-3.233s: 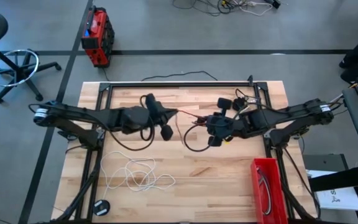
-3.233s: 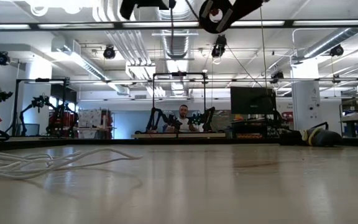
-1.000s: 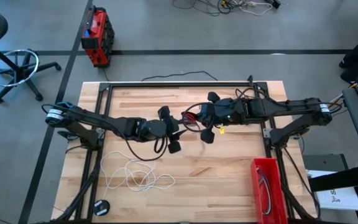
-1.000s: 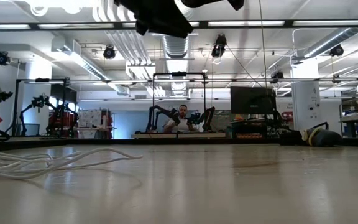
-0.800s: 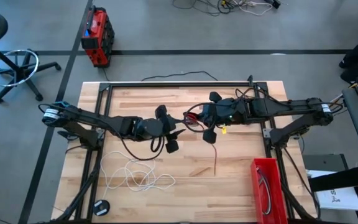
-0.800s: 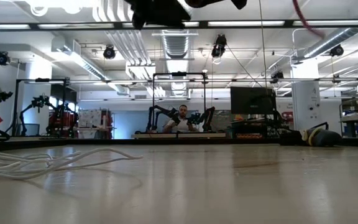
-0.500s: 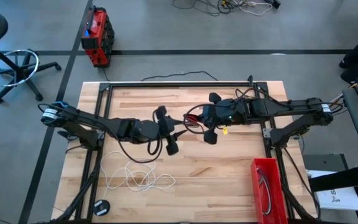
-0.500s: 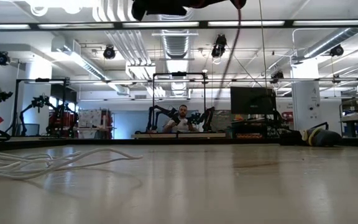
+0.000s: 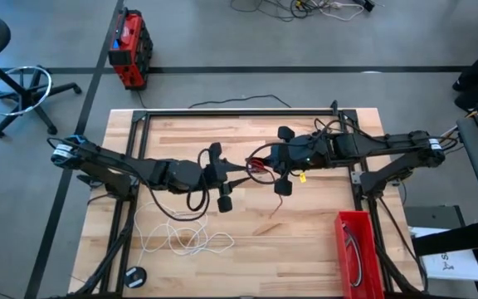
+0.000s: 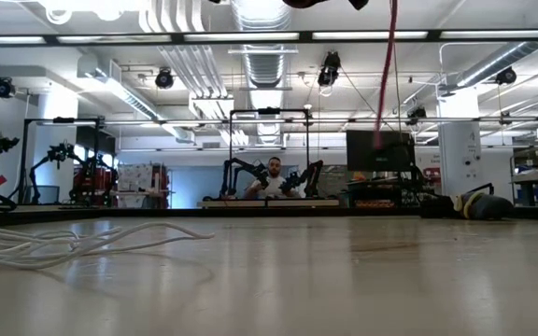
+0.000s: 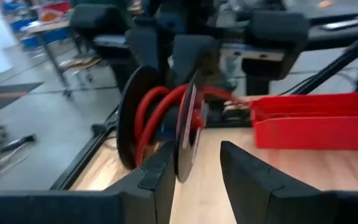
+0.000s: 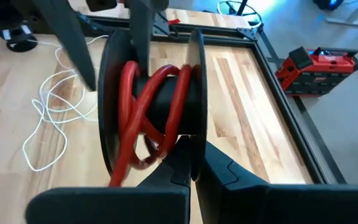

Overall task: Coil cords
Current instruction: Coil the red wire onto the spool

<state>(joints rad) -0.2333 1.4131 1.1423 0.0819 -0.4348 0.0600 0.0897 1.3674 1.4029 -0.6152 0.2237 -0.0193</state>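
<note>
Both arms meet over the middle of the desk (image 9: 305,249), up toward its far half, and between them is a black spool (image 12: 151,109) with the red cord (image 12: 157,102) wound round its core. The right hand (image 12: 188,158) is clamped on the spool's flange, fingers pinched tight against the disc edge. The left hand (image 11: 194,168) has its fingers spread on either side of the spool's other flange, not yet clamped tight. A loose tail of the red cord hangs down from the spool; from desk level it shows as a thin red line dropping in from above, right of centre. Down at the near left, the white cord (image 9: 181,237) lies in loose, sprawling loops on the wood, well apart from both hands. A small dark round puck (image 9: 136,276) sits at the near-left corner by the edge. A red bin (image 9: 357,253) stands along the near-right edge. The near middle of the desk is bare wood, between the white loops and the bin. Across the room, a person (image 10: 275,177) sits at another bench.
</note>
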